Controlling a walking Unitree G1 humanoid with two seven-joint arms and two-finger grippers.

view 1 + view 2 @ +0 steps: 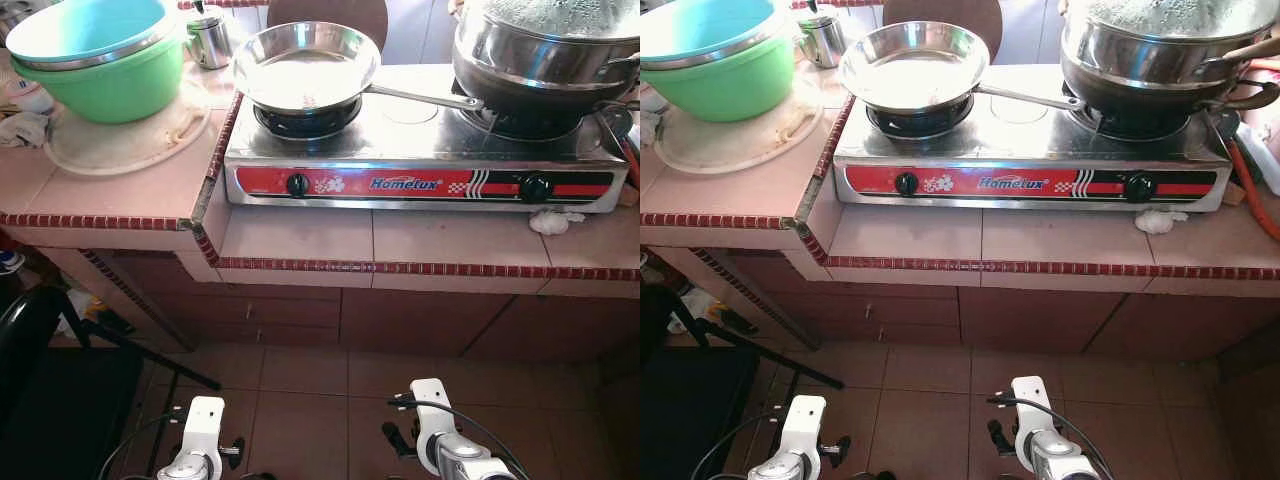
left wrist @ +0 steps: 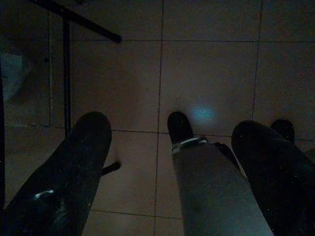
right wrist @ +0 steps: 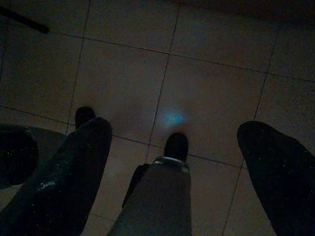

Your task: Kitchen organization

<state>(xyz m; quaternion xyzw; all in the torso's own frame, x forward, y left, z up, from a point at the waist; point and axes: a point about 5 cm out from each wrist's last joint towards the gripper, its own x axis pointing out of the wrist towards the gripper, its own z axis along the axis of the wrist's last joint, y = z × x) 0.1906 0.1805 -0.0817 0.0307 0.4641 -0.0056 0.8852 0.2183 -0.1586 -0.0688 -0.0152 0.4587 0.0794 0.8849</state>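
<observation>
Tiled counter (image 1: 300, 240) bears one stove (image 1: 420, 150), one pan (image 1: 305, 65), two bowls (image 1: 100, 60); both end effectors (image 2: 170, 167) (image 3: 174, 167) apart

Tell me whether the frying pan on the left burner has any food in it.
No. The frying pan sits on the left burner of the stove with its shiny steel inside bare.

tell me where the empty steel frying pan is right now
The steel frying pan sits on the left burner of the two-burner stove in the head views, between the green bowl and the big lidded pot.
</observation>
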